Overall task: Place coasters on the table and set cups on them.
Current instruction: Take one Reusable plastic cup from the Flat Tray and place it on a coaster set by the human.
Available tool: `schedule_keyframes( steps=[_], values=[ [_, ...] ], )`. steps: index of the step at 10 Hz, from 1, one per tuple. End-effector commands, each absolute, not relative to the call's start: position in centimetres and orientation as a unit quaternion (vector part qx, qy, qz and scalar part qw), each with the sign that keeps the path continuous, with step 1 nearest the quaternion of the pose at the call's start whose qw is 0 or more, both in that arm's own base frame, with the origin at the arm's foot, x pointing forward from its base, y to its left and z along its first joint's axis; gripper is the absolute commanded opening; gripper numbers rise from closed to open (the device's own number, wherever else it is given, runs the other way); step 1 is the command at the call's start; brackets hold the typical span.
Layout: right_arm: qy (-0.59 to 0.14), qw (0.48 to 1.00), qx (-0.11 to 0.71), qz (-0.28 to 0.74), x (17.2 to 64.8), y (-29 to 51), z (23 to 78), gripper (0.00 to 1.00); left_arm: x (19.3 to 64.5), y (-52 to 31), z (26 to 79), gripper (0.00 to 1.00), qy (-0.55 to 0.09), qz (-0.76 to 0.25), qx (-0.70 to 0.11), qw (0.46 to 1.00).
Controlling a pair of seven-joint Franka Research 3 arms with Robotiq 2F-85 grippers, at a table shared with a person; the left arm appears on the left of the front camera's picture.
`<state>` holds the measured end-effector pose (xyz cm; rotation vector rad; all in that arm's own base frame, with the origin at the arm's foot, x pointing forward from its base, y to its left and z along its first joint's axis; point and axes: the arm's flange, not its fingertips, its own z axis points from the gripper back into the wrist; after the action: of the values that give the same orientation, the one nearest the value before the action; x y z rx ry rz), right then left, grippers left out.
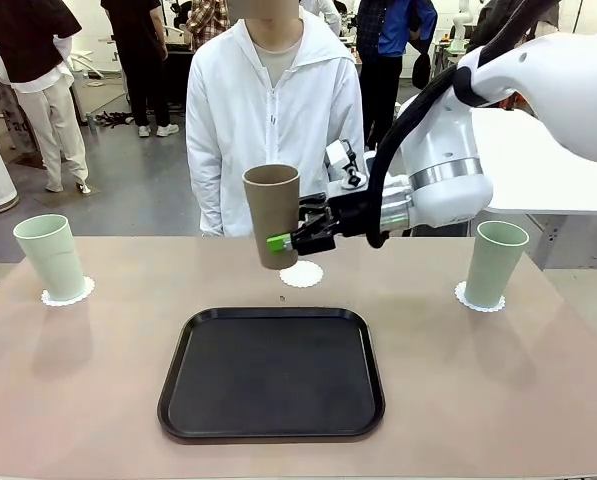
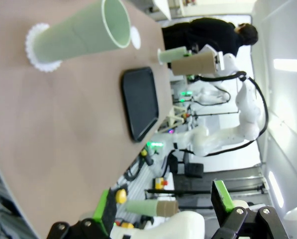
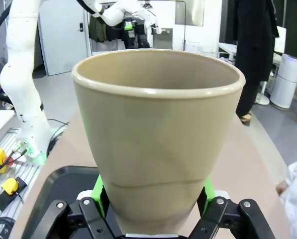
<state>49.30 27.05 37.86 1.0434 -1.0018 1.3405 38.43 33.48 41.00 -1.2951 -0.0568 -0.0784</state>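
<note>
While the black tray (image 1: 271,373) lies bare at mid-table (image 1: 98,400), two green cups (image 1: 51,257) stand upright on doilies (image 1: 68,294) at either side, and a person (image 1: 275,110) stands behind. The right fingers (image 1: 281,241) grasp the brown cup (image 1: 272,215) near its base, upright, mouth up, hanging high above the third doily (image 1: 302,274). The left fingers (image 2: 223,196) are spread, holding nothing.

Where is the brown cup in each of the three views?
Front view: brown cup at centre, held by the right claw above a coaster.
Left wrist view: far off, upper right.
Right wrist view: centre.
Shared landmark: black tray.
</note>
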Motion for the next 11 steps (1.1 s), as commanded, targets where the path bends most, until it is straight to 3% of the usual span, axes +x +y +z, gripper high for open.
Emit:
schedule_keyframes(
  steps=[1, 5, 10, 11],
  values=[
    [-0.422, 0.566, 0.432, 0.561, 53.3, 25.5, 38.8, 0.71, 38.3, 33.5, 41.2, 1.0, -0.025, -0.035, -0.601, 0.798],
    [-0.436, 0.582, 0.43, 0.535, 57.1, 22.2, 39.1, 0.71, 38.3, 33.5, 41.2, 1.0, -0.025, -0.035, -0.601, 0.798],
    [-0.446, 0.58, 0.416, 0.541, 56.5, 21.7, 38.9, 0.71, 38.3, 33.5, 41.2, 1.0, -0.025, -0.035, -0.601, 0.798],
    [-0.446, 0.582, 0.415, 0.539, 56.7, 21.6, 38.8, 0.82, 38.3, 33.5, 41.2, 1.0, -0.025, -0.035, -0.601, 0.798]
  ],
)
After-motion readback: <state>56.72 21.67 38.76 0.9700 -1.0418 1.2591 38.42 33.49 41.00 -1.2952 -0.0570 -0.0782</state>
